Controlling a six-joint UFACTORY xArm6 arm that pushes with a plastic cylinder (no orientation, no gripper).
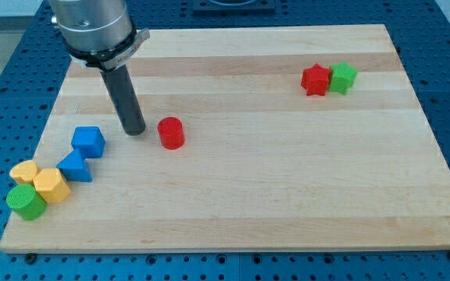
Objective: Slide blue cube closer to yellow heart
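The blue cube [88, 142] sits at the board's left, touching the top of the blue triangle [75, 166]. The yellow heart [23, 172] lies at the far left, against a yellow hexagon [51, 185] and just left of the triangle. My tip [134, 131] is on the board to the right of the blue cube, apart from it, and left of the red cylinder [171, 133].
A green cylinder [25, 202] sits below the yellow heart at the board's lower left corner. A red star [316, 80] and a green block [342, 78] touch each other at the upper right. The wooden board [287, 195] lies on a blue perforated table.
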